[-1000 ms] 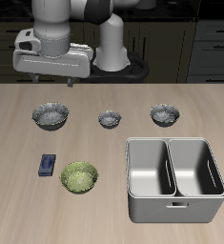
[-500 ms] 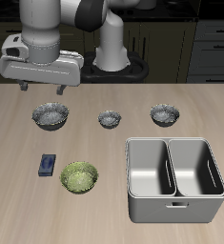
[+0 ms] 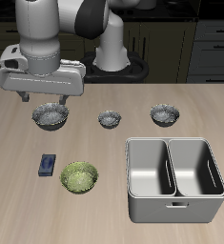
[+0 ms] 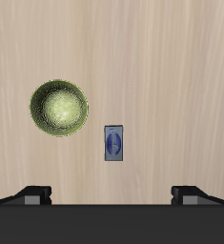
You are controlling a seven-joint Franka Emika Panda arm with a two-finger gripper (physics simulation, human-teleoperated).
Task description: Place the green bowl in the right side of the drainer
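The pincer (image 3: 40, 99) hangs above the bench (image 3: 112, 195) w/ its two dark fingers (image 3: 24, 97) set wide apart and nothing between them; in the wrist view the fingertips (image 4: 34, 193) show at opposite sides of the frame, bare wood between. It sits over the back part of the bench, just above one grey-blue speckled bowl (image 3: 50, 115), not touching it as far as can be told. Nearer the bench's front edge lies a small flat blue rectangular block (image 3: 48, 165) (some lighter marking on its top face, too small to read), and just beside that, apart from it, the round shallow yellow-green speckled bowl (image 3: 79, 176), upright on the wood; the wrist view shows the same pair, green bowl (image 4: 58, 107) and blue block (image 4: 112, 142), near each other but not touching. Farther along the back row are two more grey-blue speckled bowls, a smaller one approx. mid-bench (image 3: 109, 119) and another (image 3: 165, 114) beyond it, all well apart. The large light-grey metal rectangular drainer (image 3: 174, 206) w/ rounded corners stands near the front edge, well apart from the green bowl; its two deep compartments hold nothing visible.
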